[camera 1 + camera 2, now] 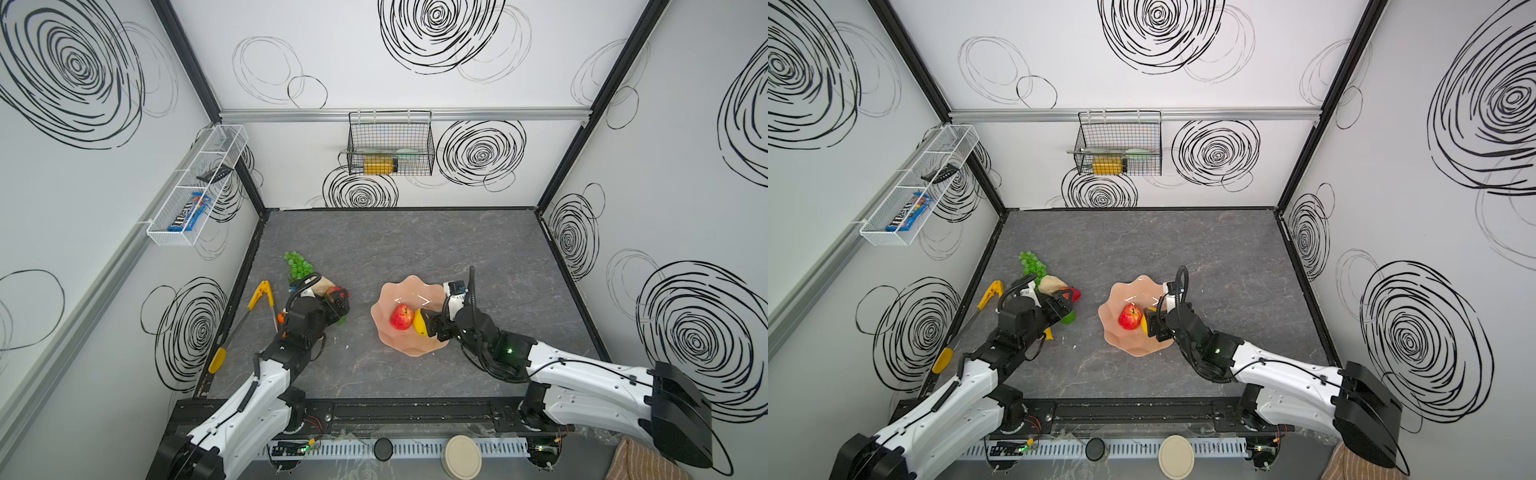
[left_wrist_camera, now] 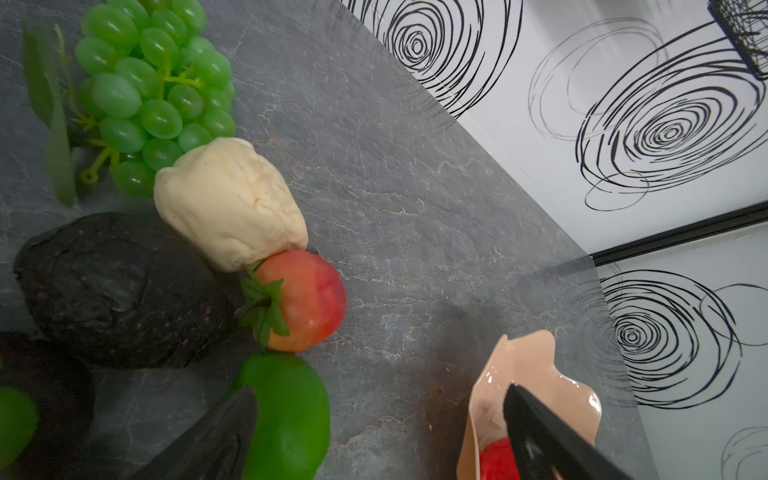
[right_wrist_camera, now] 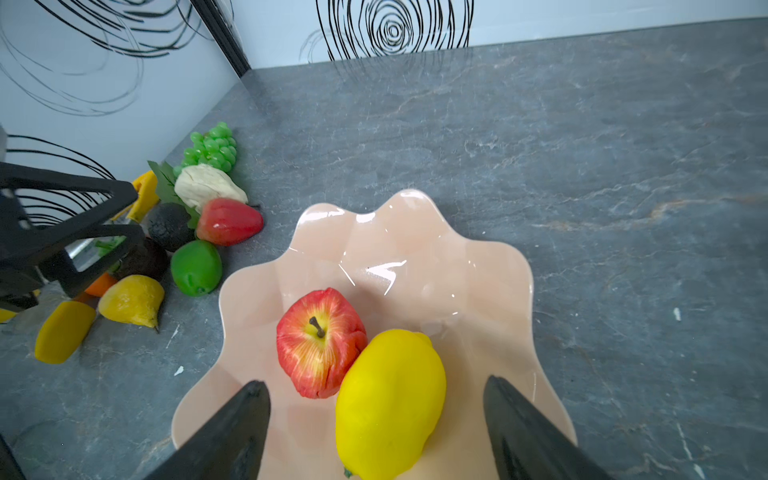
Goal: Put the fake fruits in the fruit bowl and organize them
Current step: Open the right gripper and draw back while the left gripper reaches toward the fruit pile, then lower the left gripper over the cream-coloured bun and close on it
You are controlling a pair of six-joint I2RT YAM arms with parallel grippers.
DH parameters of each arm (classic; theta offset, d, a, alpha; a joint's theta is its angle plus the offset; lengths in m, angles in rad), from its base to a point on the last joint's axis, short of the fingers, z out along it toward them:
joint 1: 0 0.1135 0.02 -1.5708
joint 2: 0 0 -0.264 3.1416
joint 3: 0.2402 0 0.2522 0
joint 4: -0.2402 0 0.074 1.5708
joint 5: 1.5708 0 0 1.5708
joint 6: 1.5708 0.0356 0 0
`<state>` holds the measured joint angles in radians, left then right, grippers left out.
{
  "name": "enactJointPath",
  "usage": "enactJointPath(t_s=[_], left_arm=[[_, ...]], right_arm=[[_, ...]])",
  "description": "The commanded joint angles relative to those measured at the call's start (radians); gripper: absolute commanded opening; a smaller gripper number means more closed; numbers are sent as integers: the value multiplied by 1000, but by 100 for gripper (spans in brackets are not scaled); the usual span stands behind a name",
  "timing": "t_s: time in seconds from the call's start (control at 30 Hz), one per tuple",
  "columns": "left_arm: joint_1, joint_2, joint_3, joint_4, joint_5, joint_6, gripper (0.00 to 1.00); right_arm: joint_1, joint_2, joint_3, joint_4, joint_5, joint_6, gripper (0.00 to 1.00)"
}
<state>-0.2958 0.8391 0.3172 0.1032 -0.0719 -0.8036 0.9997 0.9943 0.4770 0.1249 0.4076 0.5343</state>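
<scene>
Yellow-handled tongs (image 1: 261, 294) are lying on the grey marbled worktop (image 1: 415, 241), by its left edge. A black wire basket (image 1: 424, 137) is hanging on the back wall, holding a yellow box (image 1: 378, 165). A white mesh basket (image 1: 170, 242) is hanging on the left wall, carrying an M&M's packet (image 1: 189, 212) and a small black device (image 1: 214, 172). A beige disc (image 1: 461, 456), a black cap (image 1: 382, 449) and a striped cloth (image 1: 636, 461) are sitting along the front.

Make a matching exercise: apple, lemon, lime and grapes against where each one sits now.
Things: 1 apple; 2 lemon; 3 lime; 4 grapes.
Places: A on the table, next to the cream-white lump; B in the fruit bowl, nearest the right gripper; C on the table, next to the strawberry; D in the fruit bowl, stem up.
Pairs: 1-D; 2-B; 3-C; 4-A.
</scene>
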Motion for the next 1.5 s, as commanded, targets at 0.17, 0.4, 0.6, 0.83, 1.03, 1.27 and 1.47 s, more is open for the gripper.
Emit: enactJointPath(t_s=[0.17,0.4,0.6,0.83,1.03,1.27,1.47], left_arm=[[-16,78,133,-169,-138,45,97],[-1,202,264,-209,-244,85,98],[63,435,431,-245,-299,54,96],[80,566,500,-249,-329,2,96],[112,617,516,-273,-344,-3,96],[149,694,544,-243,-266,29,96],[143,780,612,-234,-198,50,96]], right_arm=[[-50,-223,-124,0,51,-53,86],[-78,-321,-266,75,-3,-29,85],[-96,-342,-330,97,-33,-42,85],[-114,-414,-358,84,-54,-33,85],[-131,-451,-370,83,-75,-24,86],[-141,-443,-372,89,-94,-16,86],[-146,-444,-374,90,-93,-14,86]])
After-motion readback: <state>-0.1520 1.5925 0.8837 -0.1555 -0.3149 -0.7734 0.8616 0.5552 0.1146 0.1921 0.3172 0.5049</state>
